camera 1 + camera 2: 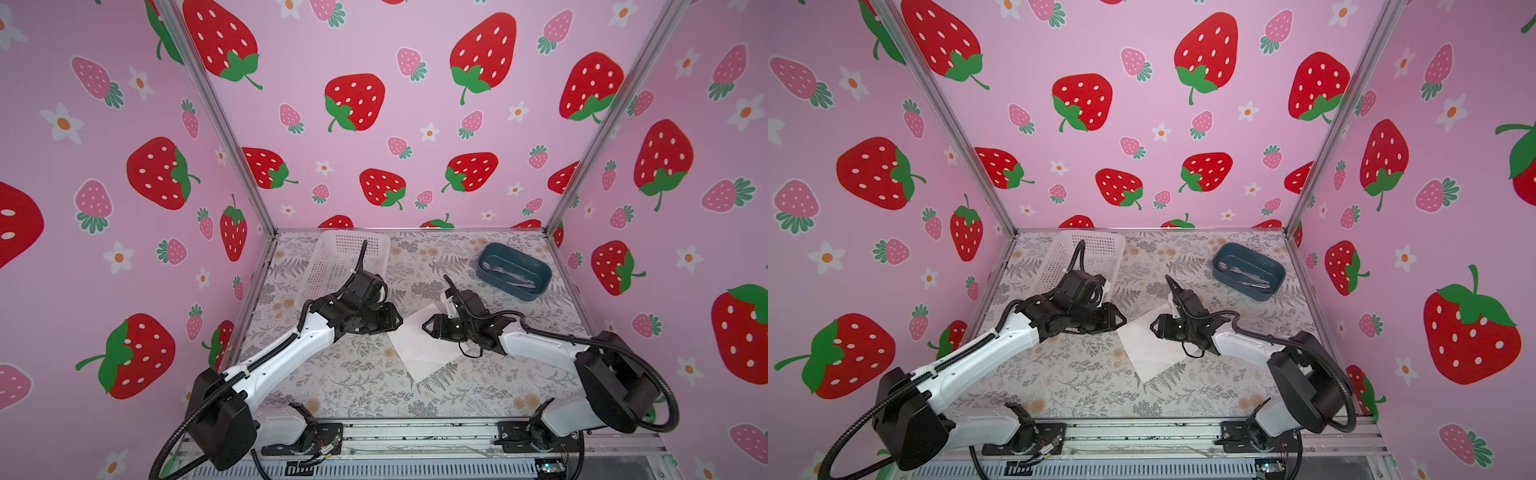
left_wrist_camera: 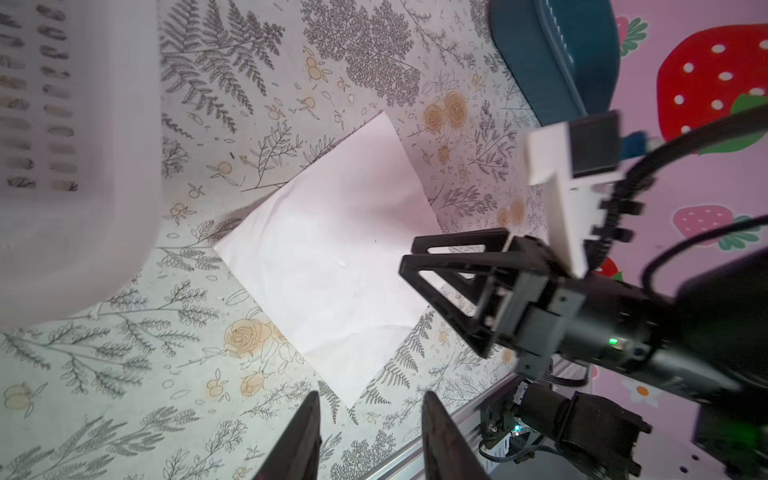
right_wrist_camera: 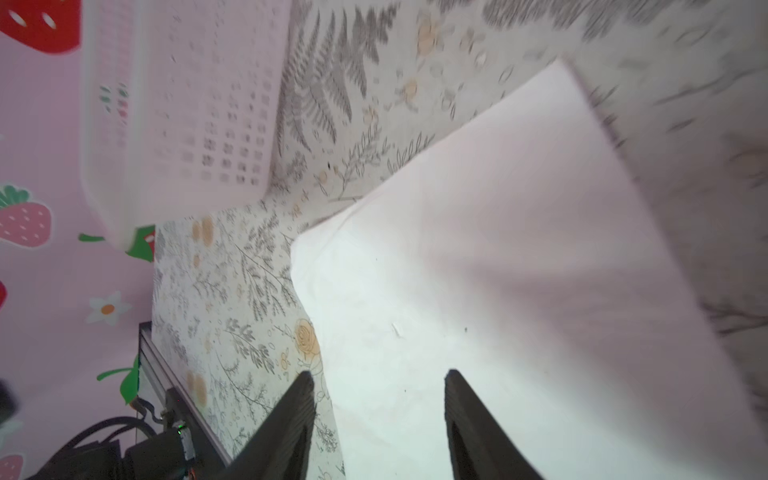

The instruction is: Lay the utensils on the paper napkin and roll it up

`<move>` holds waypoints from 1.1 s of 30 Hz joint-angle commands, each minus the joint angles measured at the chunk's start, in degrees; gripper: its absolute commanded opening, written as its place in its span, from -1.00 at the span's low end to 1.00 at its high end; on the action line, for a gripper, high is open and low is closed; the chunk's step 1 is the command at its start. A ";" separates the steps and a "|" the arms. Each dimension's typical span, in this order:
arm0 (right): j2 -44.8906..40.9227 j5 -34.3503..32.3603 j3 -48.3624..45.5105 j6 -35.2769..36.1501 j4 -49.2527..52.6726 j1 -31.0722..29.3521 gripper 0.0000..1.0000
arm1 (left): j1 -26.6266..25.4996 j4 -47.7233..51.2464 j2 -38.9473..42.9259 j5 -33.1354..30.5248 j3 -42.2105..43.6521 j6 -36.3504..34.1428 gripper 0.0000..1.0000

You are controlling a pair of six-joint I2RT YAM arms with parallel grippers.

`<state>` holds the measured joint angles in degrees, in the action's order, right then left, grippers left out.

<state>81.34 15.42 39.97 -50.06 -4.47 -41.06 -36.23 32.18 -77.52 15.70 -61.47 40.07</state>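
**Meeting over the paper napkin, both grippers empty**

The floral-covered surface point(image 1: 353, 382) carries everything. The left arm point(image 1: 282, 357) rises from its base at the near edge and stretches forward and inward, with its wrist bent so the gripper points toward the middle. The right arm point(image 1: 540, 340) mirrors it: elbow high near the right edge, forearm reaching inward, wrist level and low.

A white perforated basket point(image 1: 328, 266) sits in the far left corner, partly behind the left wrist. A blue tray point(image 1: 530, 296) lies near the far right corner, and the utensils point(image 1: 509, 276) rest together inside it, well apart from both grippers.

The paper napkin point(image 1: 419, 349) lies flat just right of the middle, turned like a diamond with one corner toward the near edge. Nothing lies on it.

The left gripper point(image 2: 370, 399) hangs beside the napkin's left corner, its fingers point(image 2: 309, 419) spread with only the cover showing between them. The right gripper point(image 3: 380, 376) hovers above the napkin's right half, its fingers point(image 3: 465, 411) likewise parted and pinching nothing. Neither tip touches the paper.
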 commanded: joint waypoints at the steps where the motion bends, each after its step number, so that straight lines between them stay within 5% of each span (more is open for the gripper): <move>1: -3.71 -1.15 -4.47 -1.94 1.63 4.41 0.05 | -1.42 2.26 -5.42 0.40 -4.93 -1.96 -0.33; 7: -4.15 7.51 -8.63 -2.62 -2.14 5.73 -0.21 | -2.15 8.02 -16.20 -0.05 -10.21 -7.34 -0.40; 14: -0.64 11.49 -10.08 -0.96 -2.66 5.20 -0.26 | -2.12 8.53 -22.26 -1.78 -11.13 -7.98 -0.43; 27: 1.54 1.38 -9.68 3.54 4.47 5.37 -0.42 | -4.19 12.19 -32.76 -14.11 -16.40 -7.74 -0.45; 33: 1.50 -3.26 -10.16 3.95 6.28 5.37 -0.42 | -6.19 11.06 -33.19 -14.50 -12.43 -6.56 -0.47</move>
<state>82.37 17.50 30.68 -46.94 -1.85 -35.64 -41.19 42.09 -111.31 3.16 -75.90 32.62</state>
